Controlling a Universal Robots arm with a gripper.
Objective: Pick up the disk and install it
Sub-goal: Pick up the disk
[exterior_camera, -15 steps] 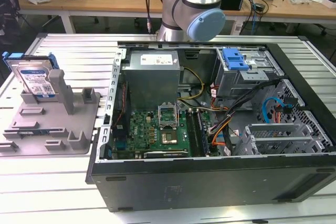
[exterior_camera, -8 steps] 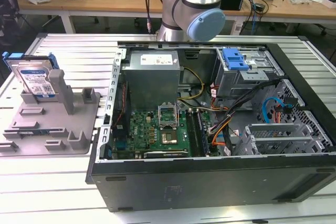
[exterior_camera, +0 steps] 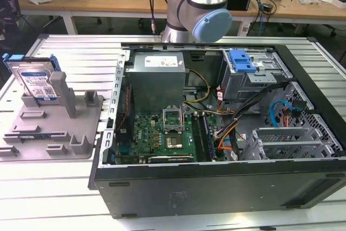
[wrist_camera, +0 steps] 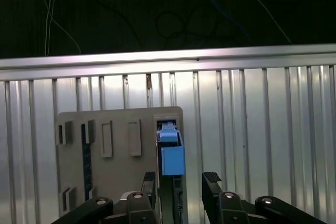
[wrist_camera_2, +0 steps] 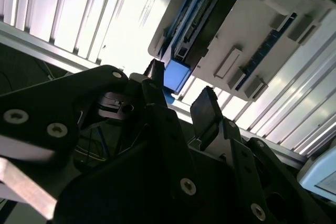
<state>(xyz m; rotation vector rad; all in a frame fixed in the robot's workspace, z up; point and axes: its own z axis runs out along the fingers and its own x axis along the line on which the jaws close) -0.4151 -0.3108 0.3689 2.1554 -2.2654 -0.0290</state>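
Observation:
The disk (exterior_camera: 39, 79) stands on edge in a slot of the grey fixture tray (exterior_camera: 54, 128) at the exterior view's left, its silver face and white-and-blue label showing inside the blue carrier rail. In the first wrist view I see its blue rail edge-on (wrist_camera: 170, 153), with my gripper (wrist_camera: 180, 182) open over it and one finger to each side, apart from it. In the second wrist view the disk (wrist_camera_2: 205, 14) lies beyond the open gripper (wrist_camera_2: 181, 93), whose fingers hold nothing.
An open computer case (exterior_camera: 216, 117) takes up the middle and the exterior view's right, with a blue latch on a grey metal cage (exterior_camera: 241, 60) at its far side. The arm (exterior_camera: 197, 9) rises behind the case. All rests on a ribbed metal table (exterior_camera: 48, 187).

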